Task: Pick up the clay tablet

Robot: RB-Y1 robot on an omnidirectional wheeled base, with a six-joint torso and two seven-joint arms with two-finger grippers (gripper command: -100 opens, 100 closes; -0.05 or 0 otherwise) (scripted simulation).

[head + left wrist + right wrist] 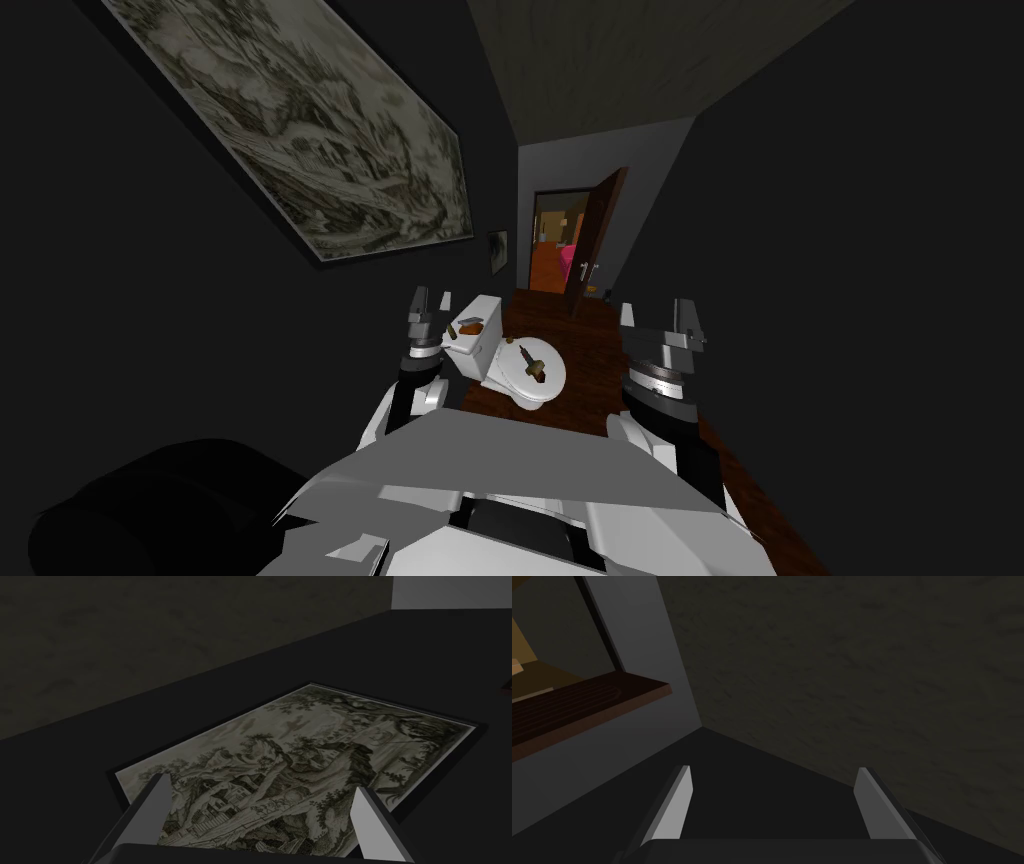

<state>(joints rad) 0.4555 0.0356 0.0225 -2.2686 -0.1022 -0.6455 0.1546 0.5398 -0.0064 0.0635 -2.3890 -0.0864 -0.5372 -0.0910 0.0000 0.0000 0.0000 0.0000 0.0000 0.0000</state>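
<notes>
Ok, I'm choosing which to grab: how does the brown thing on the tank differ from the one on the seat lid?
The tank piece is orange-brown, broad and flat; the lid piece is darker, thin and stick-like. The tank piece lies nearer the left tool than the lid piece. Both are small and rest on the white toilet.

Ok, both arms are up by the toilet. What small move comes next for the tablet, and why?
Probably tip the left gripper down toward the toilet tank. A flat brown piece, likely the tablet, lies on top of it beside that gripper, yet its open fingers point at the framed picture on the wall. The right gripper, also open, is farther off.
</notes>
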